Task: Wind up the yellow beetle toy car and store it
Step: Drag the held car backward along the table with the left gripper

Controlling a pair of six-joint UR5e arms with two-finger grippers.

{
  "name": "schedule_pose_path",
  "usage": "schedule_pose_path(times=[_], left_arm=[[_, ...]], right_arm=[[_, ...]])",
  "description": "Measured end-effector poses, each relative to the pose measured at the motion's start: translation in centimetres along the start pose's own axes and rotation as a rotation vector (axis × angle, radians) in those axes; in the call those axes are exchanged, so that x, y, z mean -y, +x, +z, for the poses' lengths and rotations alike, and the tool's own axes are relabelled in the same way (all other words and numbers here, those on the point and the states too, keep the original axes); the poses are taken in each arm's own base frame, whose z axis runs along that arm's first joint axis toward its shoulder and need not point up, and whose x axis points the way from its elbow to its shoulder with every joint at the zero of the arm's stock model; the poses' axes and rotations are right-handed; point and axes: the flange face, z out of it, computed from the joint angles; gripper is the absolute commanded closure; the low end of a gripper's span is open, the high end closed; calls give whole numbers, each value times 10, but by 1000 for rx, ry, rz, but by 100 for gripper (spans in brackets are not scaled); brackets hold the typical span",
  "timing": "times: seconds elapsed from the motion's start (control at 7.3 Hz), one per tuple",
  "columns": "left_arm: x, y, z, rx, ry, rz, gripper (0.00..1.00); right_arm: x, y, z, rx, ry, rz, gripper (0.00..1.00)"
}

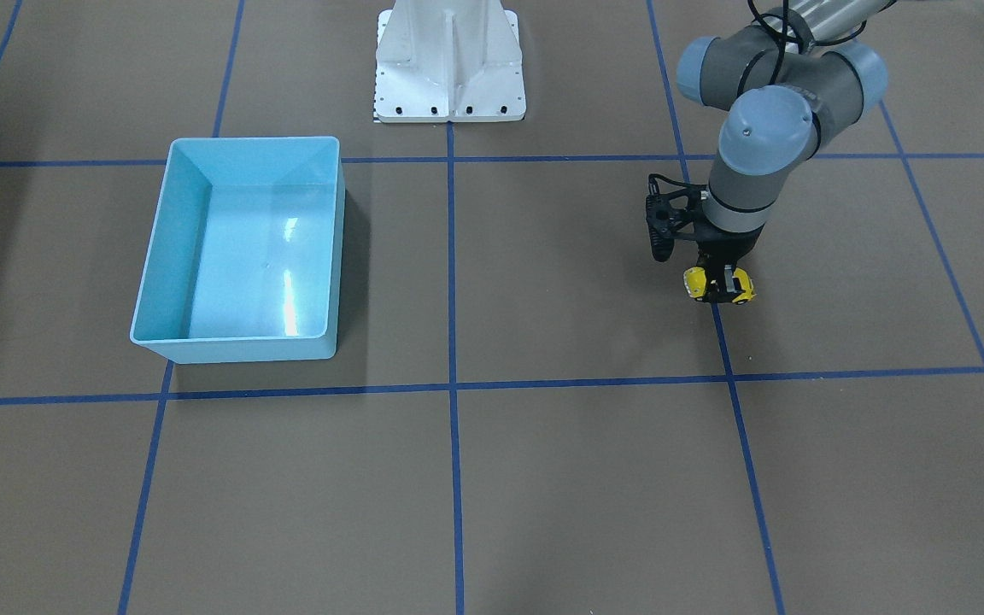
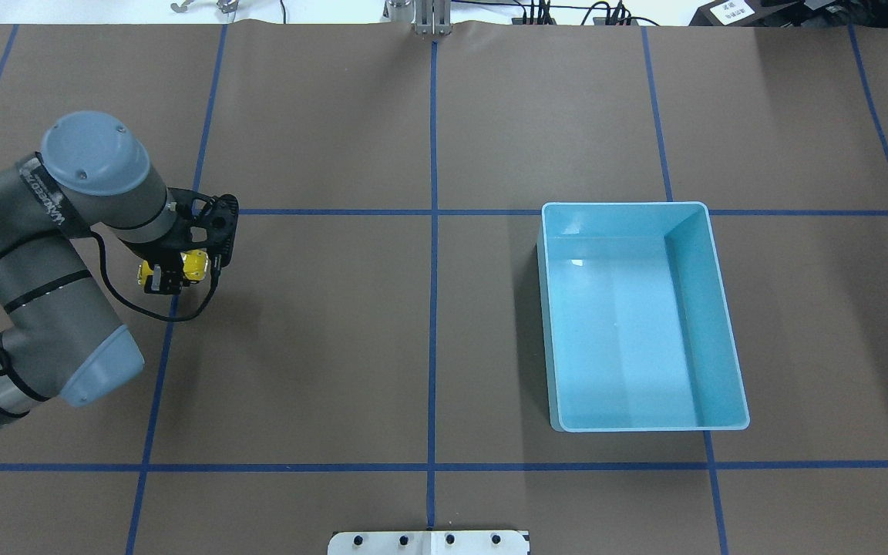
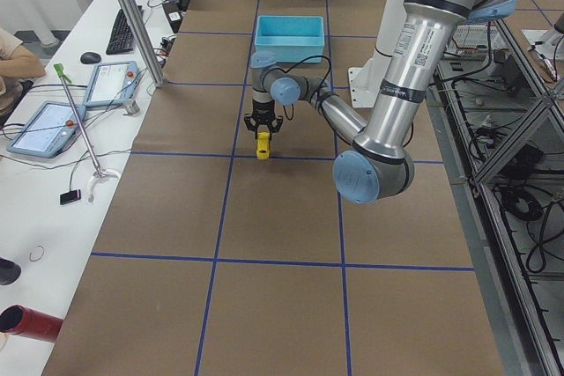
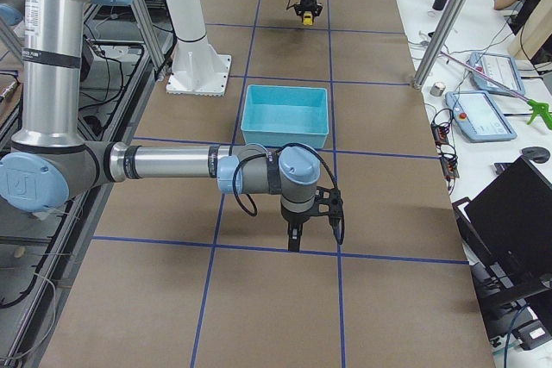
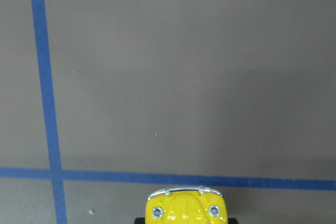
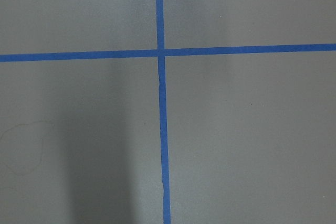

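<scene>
The yellow beetle toy car (image 1: 695,283) is tiny and bright, on the table's left half in the overhead view (image 2: 196,264). My left gripper (image 1: 719,287) points straight down and is shut on it, one finger on each side, a little way above the table. The left wrist view shows the car's yellow nose (image 5: 186,206) at the bottom edge, just below a blue tape line. The light blue bin (image 2: 625,206) stands open and empty on the right half. My right gripper (image 4: 295,239) shows only in the exterior right view, pointing down over bare table; I cannot tell whether it is open or shut.
Blue tape lines (image 2: 433,231) divide the brown table into squares. The white robot base plate (image 1: 449,94) sits at the table's robot-side edge. The bin (image 1: 253,140) is far from the car, across the centre line. An operator desk with tablets (image 3: 48,125) stands along one side of the table.
</scene>
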Motion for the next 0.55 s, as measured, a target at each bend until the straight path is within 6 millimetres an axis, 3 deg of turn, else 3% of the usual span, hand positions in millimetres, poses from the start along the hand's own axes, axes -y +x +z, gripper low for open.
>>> schedule_pose_path(times=[0.27,0.55], left_arm=[[37,22,14,-28,17,33,94],[49,29,19,-34,19,59,94]], right_arm=[[0,0,0,0,0,-1,0],[0,0,0,-1,0,0,0]])
